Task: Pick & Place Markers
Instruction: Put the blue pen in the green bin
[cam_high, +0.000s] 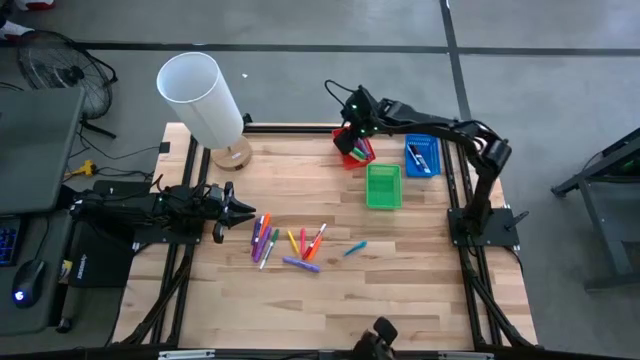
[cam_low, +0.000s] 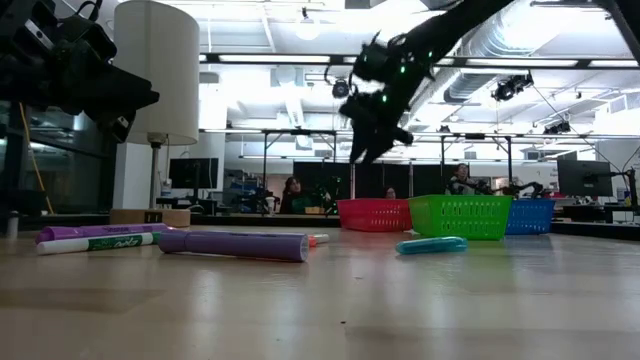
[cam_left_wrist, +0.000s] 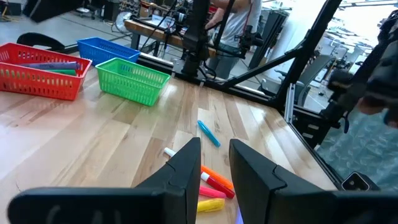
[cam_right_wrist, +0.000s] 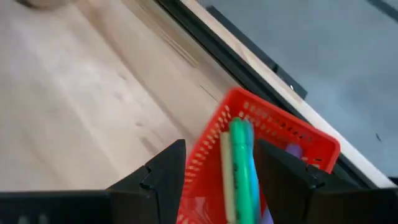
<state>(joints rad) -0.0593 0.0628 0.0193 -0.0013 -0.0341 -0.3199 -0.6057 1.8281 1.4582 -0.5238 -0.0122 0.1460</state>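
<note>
Several markers (cam_high: 290, 245) in mixed colours lie loose on the wooden table, with a teal one (cam_high: 355, 248) a little apart toward the right. My left gripper (cam_high: 245, 212) hovers just left of this group, open and empty; its wrist view shows orange and red markers (cam_left_wrist: 217, 180) below the fingers. My right gripper (cam_high: 352, 140) hangs open over the red tray (cam_high: 357, 152) at the far edge. A green marker (cam_right_wrist: 239, 162) shows between its fingers, lying in the tray (cam_right_wrist: 273, 130) beside a purple one (cam_right_wrist: 292, 149).
A green tray (cam_high: 383, 186) and a blue tray (cam_high: 422, 157) holding markers stand right of the red one. A white lamp (cam_high: 200, 97) on a wooden base (cam_high: 232, 155) stands at the far left corner. Bare wood stretches along the near side. People sit in the room beyond.
</note>
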